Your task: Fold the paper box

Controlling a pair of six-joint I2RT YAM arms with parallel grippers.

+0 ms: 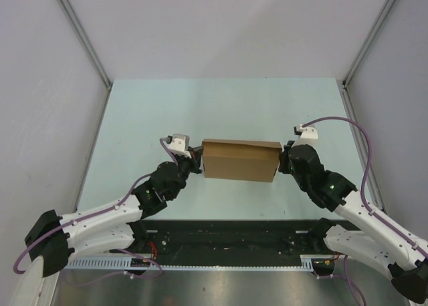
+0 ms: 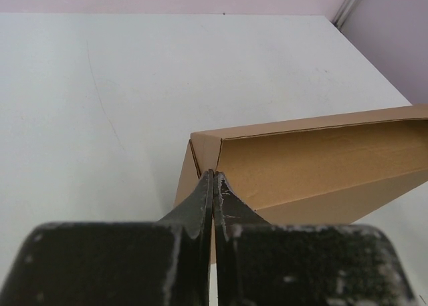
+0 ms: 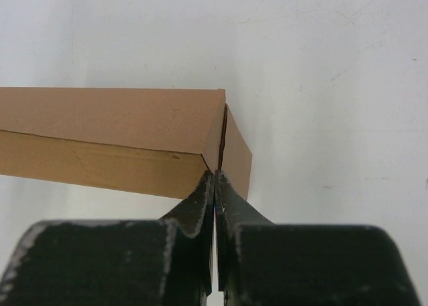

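Observation:
The paper box (image 1: pixel 241 160) is a plain brown shallow rectangular box in the middle of the table, folded into shape. My left gripper (image 1: pixel 198 164) is shut, its tips against the box's left end. In the left wrist view the shut gripper (image 2: pixel 214 176) meets the end wall of the box (image 2: pixel 314 166) at a corner seam. My right gripper (image 1: pixel 281 163) is shut, its tips against the right end. In the right wrist view the gripper (image 3: pixel 215 176) touches the end seam of the box (image 3: pixel 107 119). Nothing shows between either pair of fingers.
The pale table (image 1: pixel 221 105) extends behind and beside the box. Grey walls with metal posts (image 1: pixel 83 39) close it in at the left, right and back. A black rail (image 1: pixel 227 236) with the arm bases runs along the near edge.

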